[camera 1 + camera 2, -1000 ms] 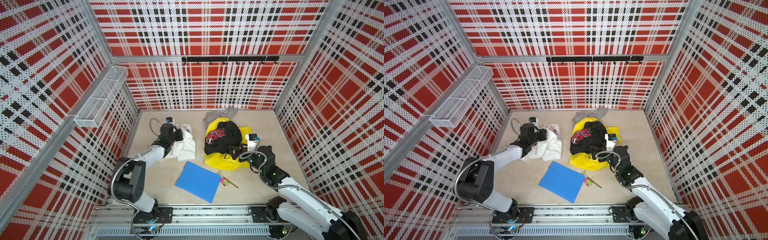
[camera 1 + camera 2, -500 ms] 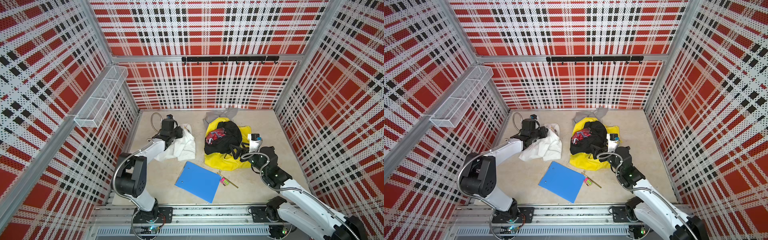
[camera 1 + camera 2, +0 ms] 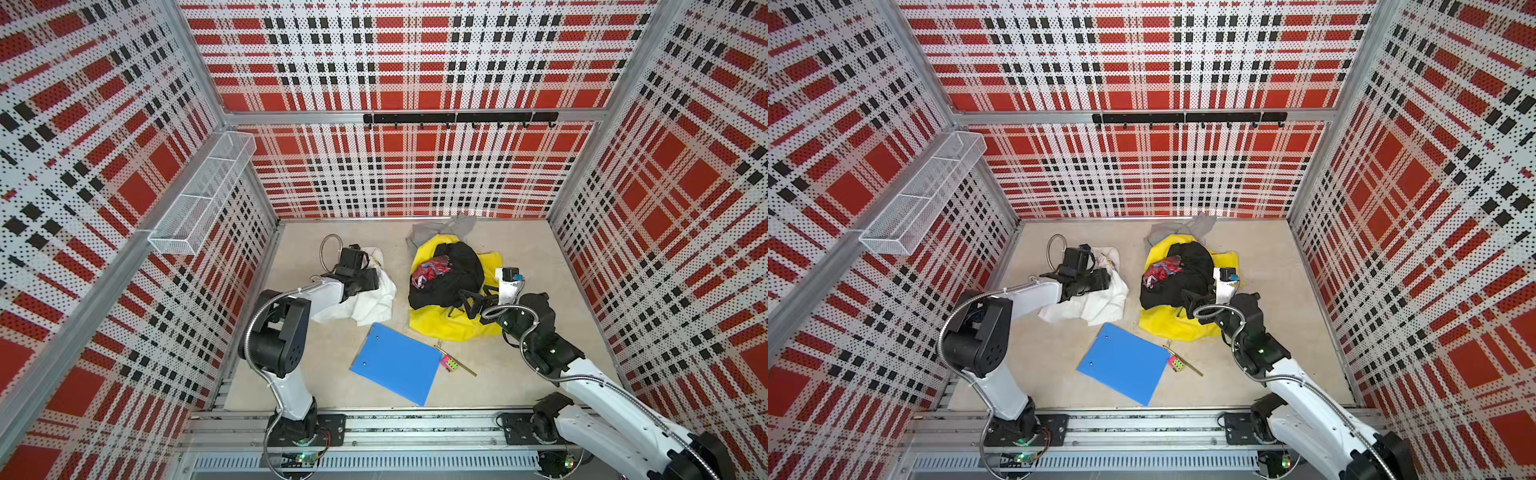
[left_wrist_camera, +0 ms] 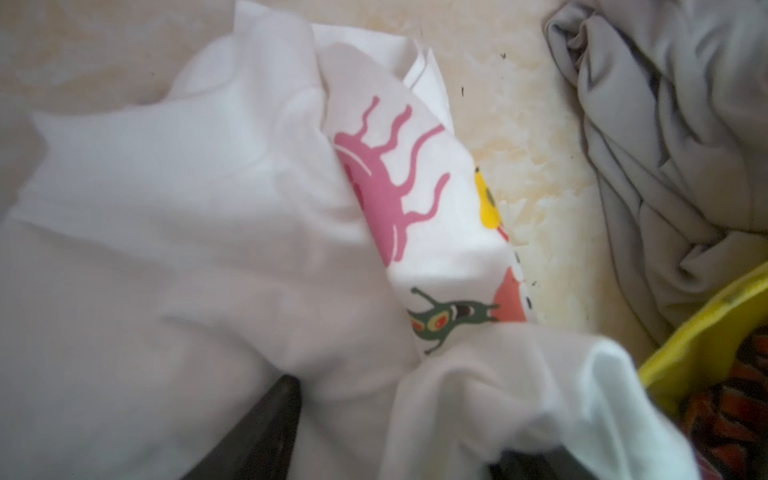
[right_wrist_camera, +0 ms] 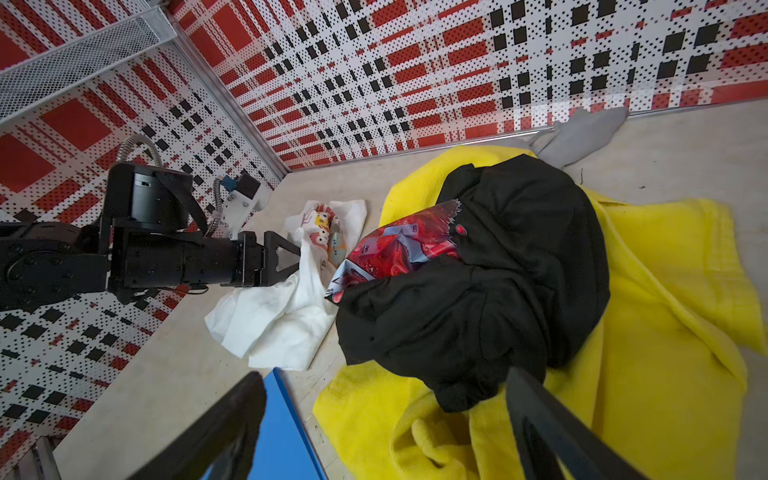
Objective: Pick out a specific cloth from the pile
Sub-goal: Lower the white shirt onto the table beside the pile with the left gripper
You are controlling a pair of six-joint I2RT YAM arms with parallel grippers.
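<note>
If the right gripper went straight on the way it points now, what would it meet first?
Most likely the black garment heaped on the yellow garment: the open right gripper frames its near edge in the wrist view. Depth is unclear, so it might touch the yellow fabric beneath first.

Plaid walls (image 3: pixel 415 166), beige floor (image 3: pixel 540 257), wire basket (image 3: pixel 199 199)
</note>
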